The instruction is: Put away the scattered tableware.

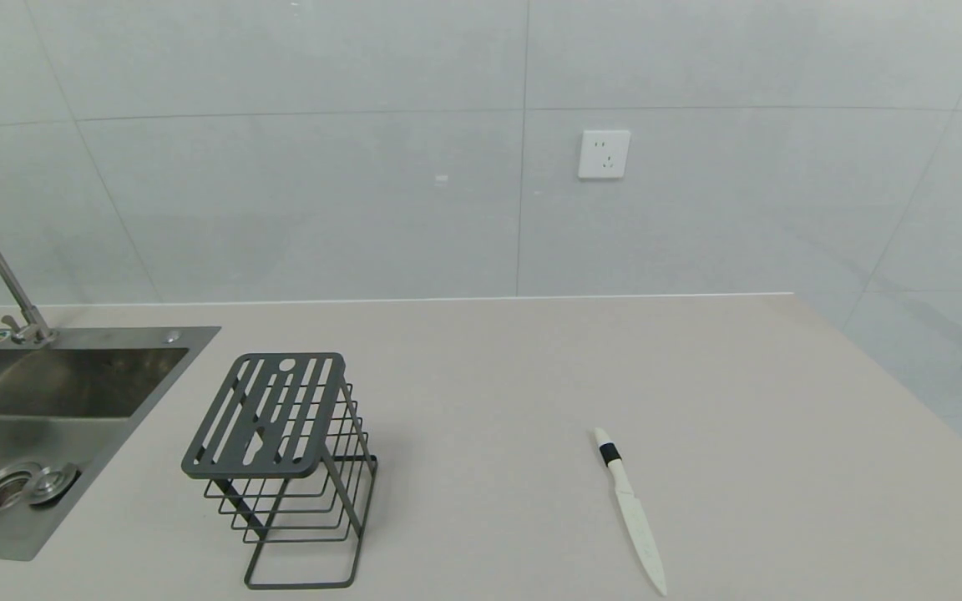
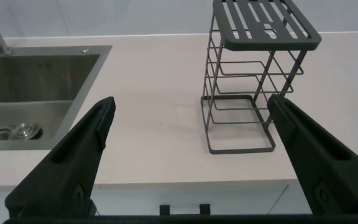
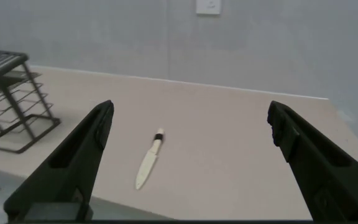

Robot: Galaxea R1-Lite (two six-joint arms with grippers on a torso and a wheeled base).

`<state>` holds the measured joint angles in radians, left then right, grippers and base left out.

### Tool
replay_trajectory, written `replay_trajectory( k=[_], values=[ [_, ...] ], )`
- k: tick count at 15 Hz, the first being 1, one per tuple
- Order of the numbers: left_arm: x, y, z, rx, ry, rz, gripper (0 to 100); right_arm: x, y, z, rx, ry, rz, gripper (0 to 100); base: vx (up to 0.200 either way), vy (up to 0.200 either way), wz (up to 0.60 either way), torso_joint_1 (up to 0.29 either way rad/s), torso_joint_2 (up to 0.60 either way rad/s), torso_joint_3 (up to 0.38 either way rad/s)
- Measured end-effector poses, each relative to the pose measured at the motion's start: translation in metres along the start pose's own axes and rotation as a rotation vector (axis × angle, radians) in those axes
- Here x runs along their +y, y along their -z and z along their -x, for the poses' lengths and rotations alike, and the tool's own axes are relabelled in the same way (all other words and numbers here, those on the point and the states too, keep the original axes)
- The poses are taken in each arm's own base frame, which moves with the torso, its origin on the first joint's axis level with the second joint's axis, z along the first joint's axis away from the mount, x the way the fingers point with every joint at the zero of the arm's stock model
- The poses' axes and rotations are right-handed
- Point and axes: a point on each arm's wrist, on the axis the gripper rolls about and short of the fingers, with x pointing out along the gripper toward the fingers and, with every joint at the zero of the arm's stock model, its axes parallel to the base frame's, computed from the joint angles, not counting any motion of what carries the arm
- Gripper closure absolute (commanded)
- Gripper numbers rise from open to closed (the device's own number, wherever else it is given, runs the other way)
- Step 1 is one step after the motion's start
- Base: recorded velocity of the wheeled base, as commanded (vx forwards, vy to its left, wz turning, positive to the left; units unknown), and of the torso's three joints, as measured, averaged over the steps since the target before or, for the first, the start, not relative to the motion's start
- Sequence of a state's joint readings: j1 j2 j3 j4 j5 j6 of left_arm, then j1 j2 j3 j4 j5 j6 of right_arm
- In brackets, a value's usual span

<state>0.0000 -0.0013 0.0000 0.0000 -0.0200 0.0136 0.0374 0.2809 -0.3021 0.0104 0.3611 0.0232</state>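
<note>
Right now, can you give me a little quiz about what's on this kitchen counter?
1. True or false: the white knife is standing in the rack.
2. Which is closer to the sink? A) the knife B) the rack
3. Fill in: the left gripper and the right gripper are both ____.

Key: 1. False, it lies flat on the counter. 2. B. 3. open.

Head camera: forward and down over the counter (image 1: 531, 376). My wrist cameras sit low off its near edge, facing the wall (image 3: 278, 50); left shares the rack (image 2: 260, 31) with head, right the knife (image 3: 149, 163).
</note>
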Motion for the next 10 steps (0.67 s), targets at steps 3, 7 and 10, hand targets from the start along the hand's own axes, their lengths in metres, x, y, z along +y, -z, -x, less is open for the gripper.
replay_trajectory(
  k=[3,7,10],
  values=[
    [0.000,0.000,0.000,0.000,0.000,0.000,0,-0.009,-0.016,-0.029,0.147,-0.089,-0.055,0,0.000,0.000,0.00,0.000,0.00,0.000],
    [0.000,0.000,0.000,0.000,-0.001,0.000,0,-0.014,-0.023,-0.057,0.272,-0.176,-0.082,0,0.000,0.000,0.00,0.000,0.00,0.000],
    [0.000,0.000,0.000,0.000,-0.001,0.000,0,-0.015,-0.024,-0.081,0.353,-0.217,-0.089,0,0.000,0.000,0.00,0.000,0.00,0.000]
  ],
)
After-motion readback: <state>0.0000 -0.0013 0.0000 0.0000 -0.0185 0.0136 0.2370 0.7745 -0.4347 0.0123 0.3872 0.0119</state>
